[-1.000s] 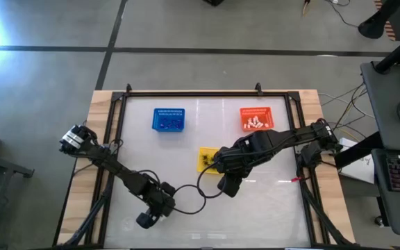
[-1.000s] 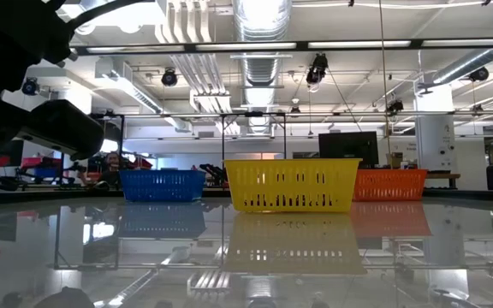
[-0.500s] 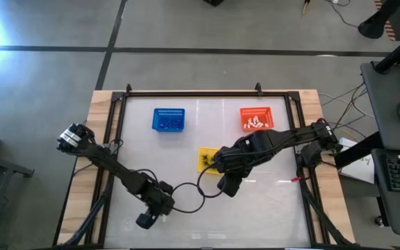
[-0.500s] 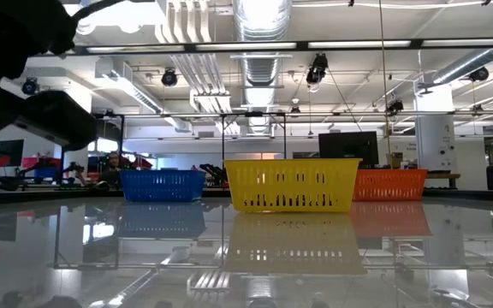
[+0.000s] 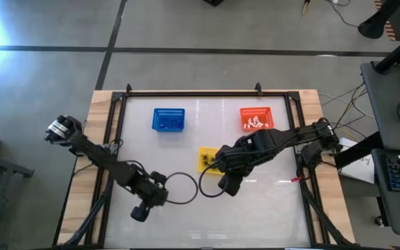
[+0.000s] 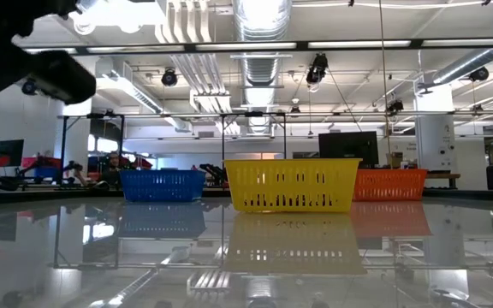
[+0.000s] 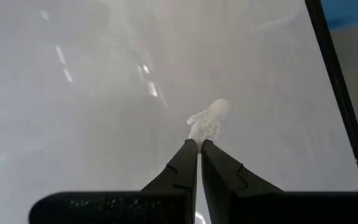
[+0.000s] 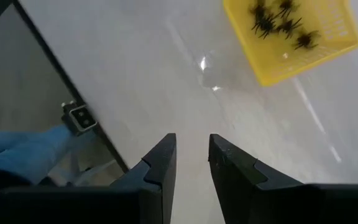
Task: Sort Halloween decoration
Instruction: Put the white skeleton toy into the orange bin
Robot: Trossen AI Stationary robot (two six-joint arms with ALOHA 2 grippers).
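Swung leftward and lifted off the glossy surface (image 5: 186, 208) since a second ago: left claw (image 7: 197, 146), pinched shut on a white trinket (image 7: 207, 119) at its tips. Parked beside the yellow basket (image 5: 207, 158) of black spiders (image 8: 277, 22), right claw (image 8: 191, 149), fingers slightly parted, holding nothing. No readable writing anywhere; more white trinkets (image 5: 255, 123) inside the orange basket (image 5: 256, 118), blue basket (image 5: 168, 119) far-left.

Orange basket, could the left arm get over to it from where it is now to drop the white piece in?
Probably not easily. The left gripper, shut on the white trinket, sits at the near left, and the right arm stretches across the path to the orange basket.
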